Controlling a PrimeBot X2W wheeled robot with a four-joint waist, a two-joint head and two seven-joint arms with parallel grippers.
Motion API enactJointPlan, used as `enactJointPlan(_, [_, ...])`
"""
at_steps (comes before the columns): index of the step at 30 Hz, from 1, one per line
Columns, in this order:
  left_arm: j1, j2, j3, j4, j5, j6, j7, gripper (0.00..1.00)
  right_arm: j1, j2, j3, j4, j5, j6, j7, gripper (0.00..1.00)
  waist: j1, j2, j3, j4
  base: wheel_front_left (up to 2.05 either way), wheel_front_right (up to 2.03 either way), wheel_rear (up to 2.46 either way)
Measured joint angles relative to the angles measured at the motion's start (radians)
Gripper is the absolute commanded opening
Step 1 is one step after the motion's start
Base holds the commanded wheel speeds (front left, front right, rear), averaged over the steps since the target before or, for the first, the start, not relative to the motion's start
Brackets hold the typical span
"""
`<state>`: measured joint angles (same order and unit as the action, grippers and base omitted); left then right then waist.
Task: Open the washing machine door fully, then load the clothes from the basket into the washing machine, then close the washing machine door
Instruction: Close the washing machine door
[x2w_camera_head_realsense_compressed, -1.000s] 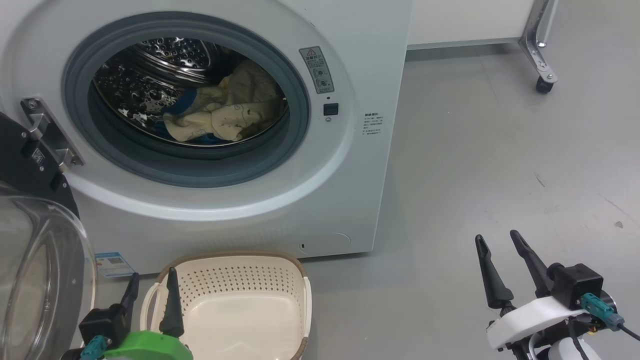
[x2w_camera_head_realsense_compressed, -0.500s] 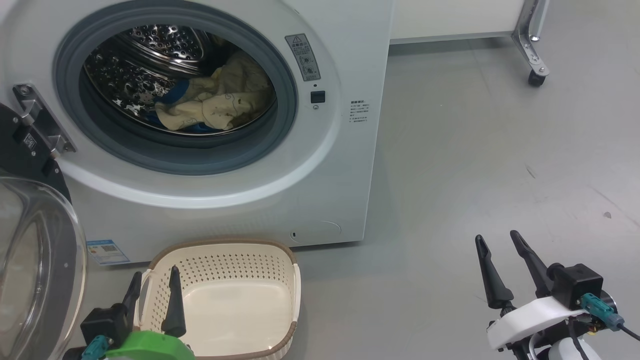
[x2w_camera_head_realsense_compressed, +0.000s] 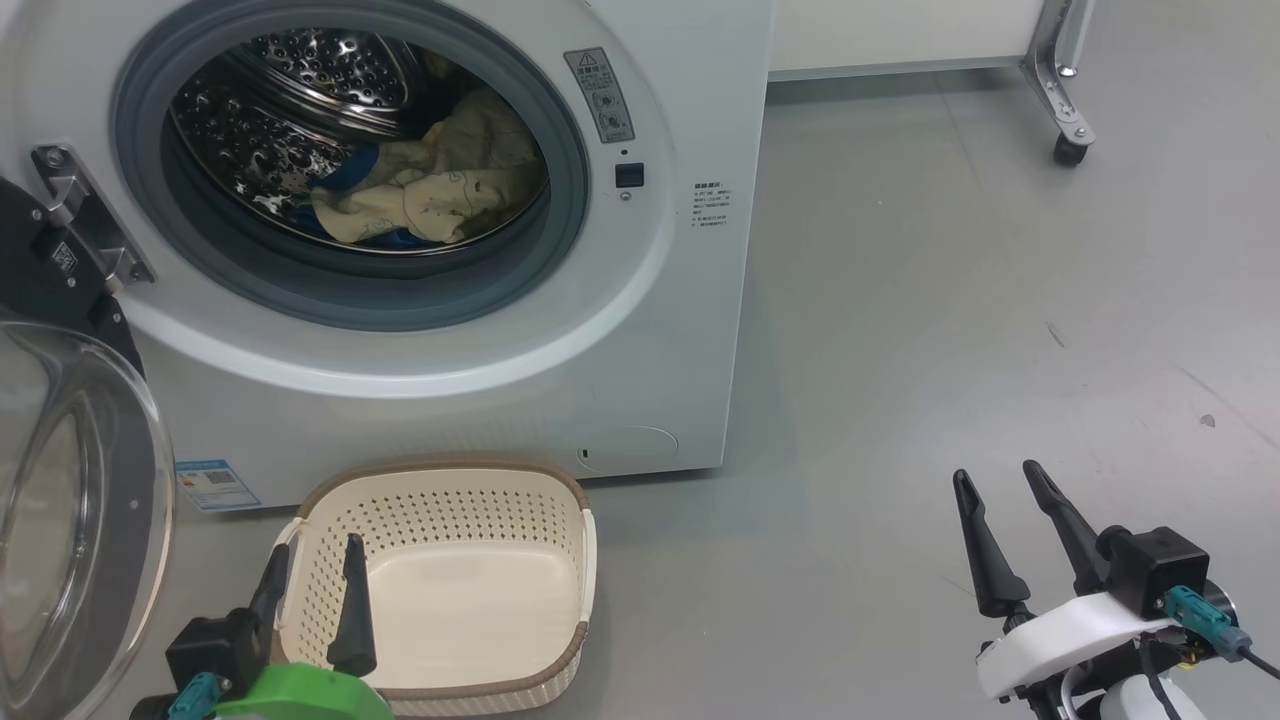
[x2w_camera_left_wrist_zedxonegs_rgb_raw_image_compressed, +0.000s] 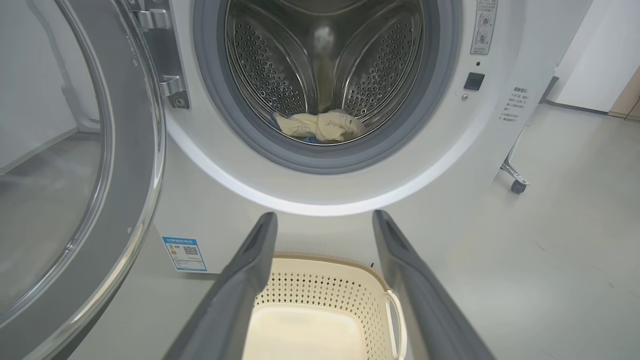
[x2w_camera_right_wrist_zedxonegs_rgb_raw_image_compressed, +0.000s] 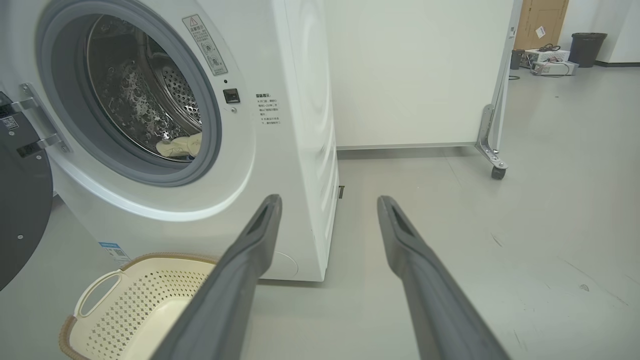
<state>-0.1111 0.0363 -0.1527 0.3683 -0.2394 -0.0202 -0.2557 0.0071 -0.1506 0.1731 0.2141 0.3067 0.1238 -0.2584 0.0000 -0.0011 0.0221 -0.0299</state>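
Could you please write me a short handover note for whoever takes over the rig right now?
The left gripper is open and empty, above the basket's near-left corner.
The right gripper is open and empty, over the floor right of the washing machine.
The clothes lie in the drum; the basket stands empty before the machine; the washing machine door hangs open at the left.
Done: door opened, clothes loaded. Left: close the door.
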Motion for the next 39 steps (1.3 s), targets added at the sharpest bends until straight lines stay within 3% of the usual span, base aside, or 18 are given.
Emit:
enactJointPlan(20, [0.003, 0.000, -0.033, 0.005, 0.000, 0.001, 0.000, 1.00, 0.001, 0.001, -0.024, -0.001, 0.002, 0.000, 0.000, 1.00, 0.0000, 0.0000, -0.002, 0.024, -0.01, 0.01, 0.00])
enactJointPlan(39, [0.003, 0.000, -0.038, -0.016, 0.000, 0.015, 0.000, 1.00, 0.003, 0.000, -0.020, -0.012, 0.002, 0.000, 0.000, 1.00, 0.0001, 0.0000, -0.016, 0.216, 0.00, 0.00, 0.00])
